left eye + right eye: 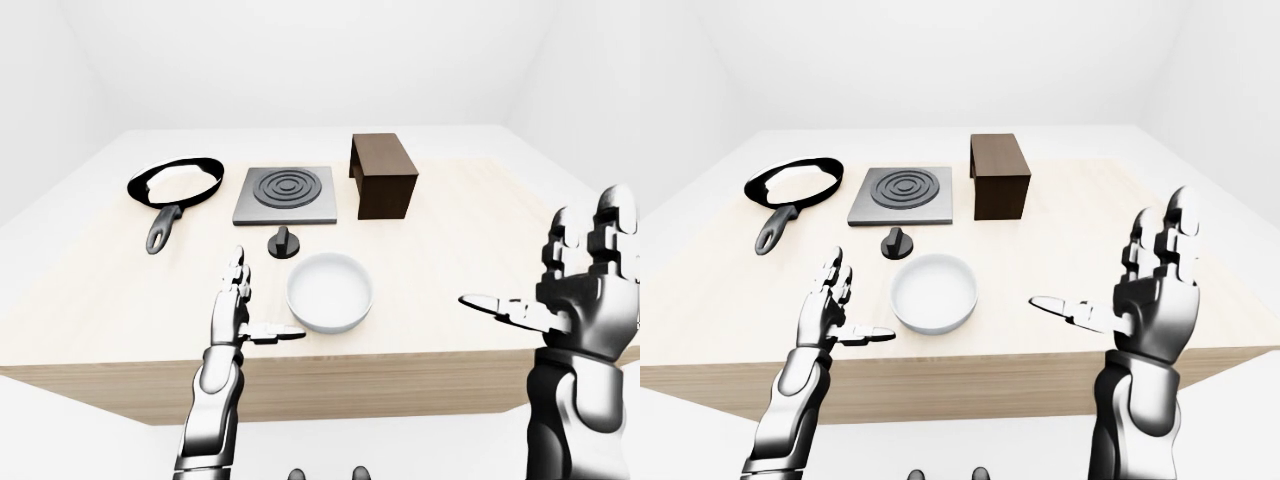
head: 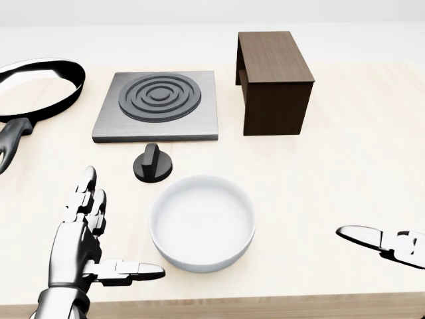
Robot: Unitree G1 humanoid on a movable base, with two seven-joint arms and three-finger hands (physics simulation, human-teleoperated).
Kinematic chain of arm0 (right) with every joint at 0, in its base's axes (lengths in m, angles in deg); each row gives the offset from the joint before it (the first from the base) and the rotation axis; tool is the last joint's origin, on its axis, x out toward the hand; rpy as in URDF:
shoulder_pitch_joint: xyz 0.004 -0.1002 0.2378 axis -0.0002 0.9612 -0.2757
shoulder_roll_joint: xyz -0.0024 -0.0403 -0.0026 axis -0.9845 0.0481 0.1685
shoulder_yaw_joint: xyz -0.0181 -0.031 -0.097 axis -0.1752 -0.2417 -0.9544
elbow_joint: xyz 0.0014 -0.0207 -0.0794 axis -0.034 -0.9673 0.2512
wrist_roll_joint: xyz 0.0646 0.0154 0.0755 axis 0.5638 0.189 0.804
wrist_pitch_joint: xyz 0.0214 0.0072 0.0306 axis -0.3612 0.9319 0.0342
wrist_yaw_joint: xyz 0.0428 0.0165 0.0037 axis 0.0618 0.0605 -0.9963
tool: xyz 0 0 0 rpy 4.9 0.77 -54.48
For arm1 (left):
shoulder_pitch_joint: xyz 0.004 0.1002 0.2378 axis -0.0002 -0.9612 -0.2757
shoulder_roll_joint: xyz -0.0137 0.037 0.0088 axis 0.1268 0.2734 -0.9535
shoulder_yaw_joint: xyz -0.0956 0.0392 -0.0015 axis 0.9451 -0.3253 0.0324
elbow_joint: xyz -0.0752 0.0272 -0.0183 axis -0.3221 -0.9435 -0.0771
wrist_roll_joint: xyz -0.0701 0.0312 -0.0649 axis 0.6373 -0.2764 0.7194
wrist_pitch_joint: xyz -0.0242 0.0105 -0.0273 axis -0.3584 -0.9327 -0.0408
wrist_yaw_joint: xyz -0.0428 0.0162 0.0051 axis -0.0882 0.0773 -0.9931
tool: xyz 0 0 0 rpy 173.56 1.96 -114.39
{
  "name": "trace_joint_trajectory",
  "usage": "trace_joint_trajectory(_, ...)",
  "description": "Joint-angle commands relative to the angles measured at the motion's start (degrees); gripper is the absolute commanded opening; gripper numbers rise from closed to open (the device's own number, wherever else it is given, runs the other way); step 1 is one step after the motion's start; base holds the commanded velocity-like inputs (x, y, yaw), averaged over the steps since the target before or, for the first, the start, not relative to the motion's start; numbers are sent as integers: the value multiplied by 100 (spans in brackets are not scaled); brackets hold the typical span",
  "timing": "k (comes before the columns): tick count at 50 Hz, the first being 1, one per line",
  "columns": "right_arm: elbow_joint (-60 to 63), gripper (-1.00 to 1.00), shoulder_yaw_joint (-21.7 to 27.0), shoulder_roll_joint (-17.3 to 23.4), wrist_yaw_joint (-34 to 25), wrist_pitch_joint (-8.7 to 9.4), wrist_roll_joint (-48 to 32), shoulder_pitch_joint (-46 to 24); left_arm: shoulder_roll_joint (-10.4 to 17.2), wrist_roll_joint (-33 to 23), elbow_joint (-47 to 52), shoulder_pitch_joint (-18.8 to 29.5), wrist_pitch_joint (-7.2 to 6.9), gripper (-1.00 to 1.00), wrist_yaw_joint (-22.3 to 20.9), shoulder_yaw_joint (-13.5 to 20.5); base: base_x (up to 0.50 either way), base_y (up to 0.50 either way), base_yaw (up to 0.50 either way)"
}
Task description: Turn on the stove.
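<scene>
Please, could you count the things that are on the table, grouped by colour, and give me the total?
Black: 2, the frying pan and the stove knob
Grey: 1, the stove plate
White: 1, the bowl
Dark brown: 1, the wooden box
Total: 5 things on the table

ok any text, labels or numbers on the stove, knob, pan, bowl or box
None. No words, numbers or brand marks show in any view.
Stove: only raised concentric rings.
Knob: plain black, no dial marks readable.
Pan, bowl, box: bare surfaces.
</scene>
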Motion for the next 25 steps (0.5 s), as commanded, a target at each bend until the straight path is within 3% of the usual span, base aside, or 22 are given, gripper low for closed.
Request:
trace_joint_trajectory(1,538,100,246,-35,15,0,114,52,-1,1,-32,-4,33,100,-7,-1,0,0,0)
trace_joint_trajectory(9,489,100,206,-10,-18,0,77,20,-4,-6,-4,-5,9,100,3,-7,3,0,0)
trace_joint_trajectory(18,489,100,210,-7,-36,0,79,19,-12,-11,66,-26,-43,100,7,-25,31,0,0)
trace_joint_trajectory(25,433,100,212,-19,-58,0,88,35,-7,-8,-61,13,48,100,5,-11,32,0,0)
